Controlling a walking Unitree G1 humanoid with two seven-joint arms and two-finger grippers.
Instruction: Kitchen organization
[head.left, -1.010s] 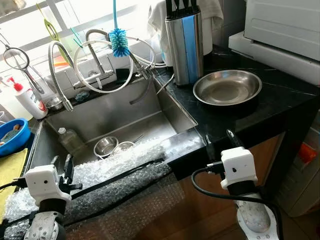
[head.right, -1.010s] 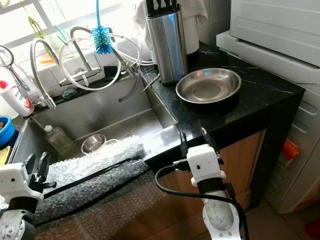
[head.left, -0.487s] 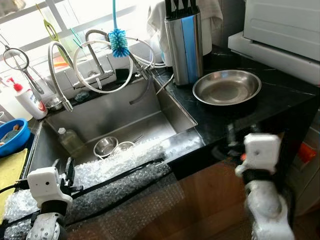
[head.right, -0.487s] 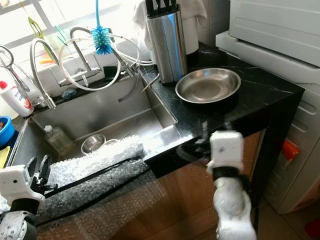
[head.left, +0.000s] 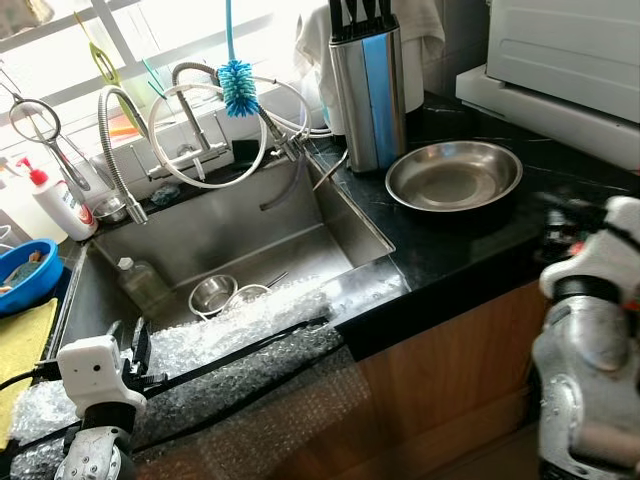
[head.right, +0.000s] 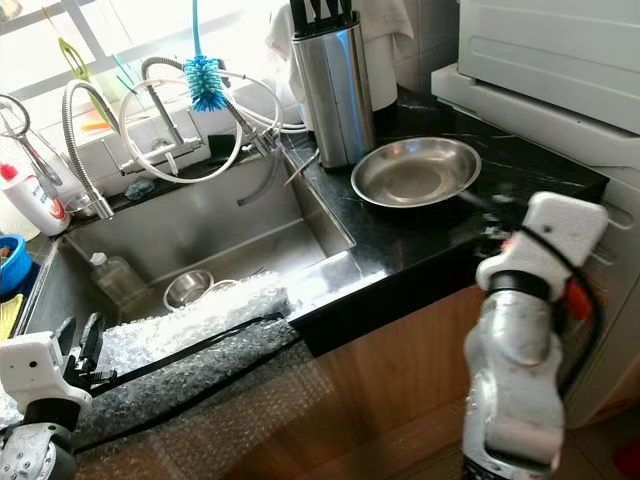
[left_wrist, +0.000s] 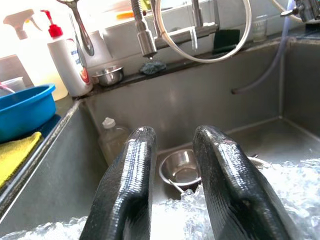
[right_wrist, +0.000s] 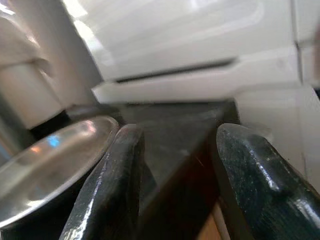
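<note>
Right wrist view shows the right end effector (right_wrist: 175, 185) parted and empty, level with the black worktop (head.right: 440, 225) edge, the steel pan (head.right: 415, 172) just beyond. Risk (my judgement): a fast approach could shove the pan into the knife block (head.right: 334, 85). Left end effector (left_wrist: 172, 190) hovers open, holding nothing, above the sink (head.left: 230, 225).

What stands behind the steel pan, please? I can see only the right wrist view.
Observer: A steel knife block stands just behind the pan.
Operator: Thank you. What lies further to the robot's left?
Observer: A sink, with a small steel bowl on its floor.
Operator: And where is the left end effector, please?
Observer: The left end effector is open, low over bubble wrap at the sink's front rim.
</note>
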